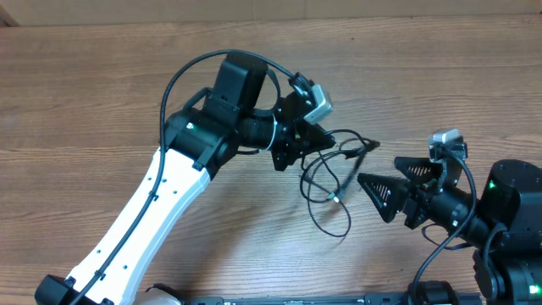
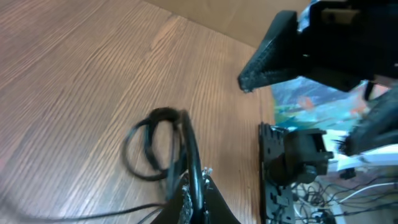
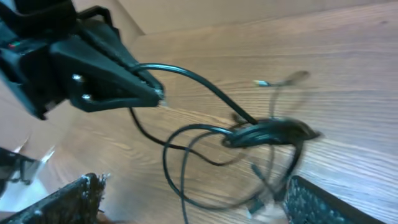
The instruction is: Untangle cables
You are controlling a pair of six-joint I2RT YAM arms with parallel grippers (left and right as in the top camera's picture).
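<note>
The cables (image 1: 329,182) hang as a loose tangle of thin black loops above the wooden table (image 1: 102,76), between the two grippers and a little right of the table's middle in the overhead view. Several strands gather into a darker knot (image 3: 267,132) where they cross, and from it loops hang above the wood toward the near edge. One small light plug tip (image 1: 334,199) hangs in the air among the loops. From the knot a single strand curves through the air and runs to the left gripper (image 1: 326,138), whose jaws are clamped on it at their tips. The right wrist view shows this plainly: the strand meets the pinched tips and hangs clear of the table. In the left wrist view the same strand runs up between the closed fingers (image 2: 202,193) at the bottom edge, with a loop of cable hanging in the air just beyond them. The left arm (image 1: 203,135) reaches in from the near left corner, its white link (image 1: 144,212) angled across the table.

The right gripper (image 1: 378,169) hovers just right of the tangle, its two black triangular fingers spread wide and pointing at the loops, grasping nothing. In its own camera the fingers sit at the bottom corners, with the knot and loops between and ahead of them. That part is blurred, so whether a finger brushes a cable cannot be told
</note>
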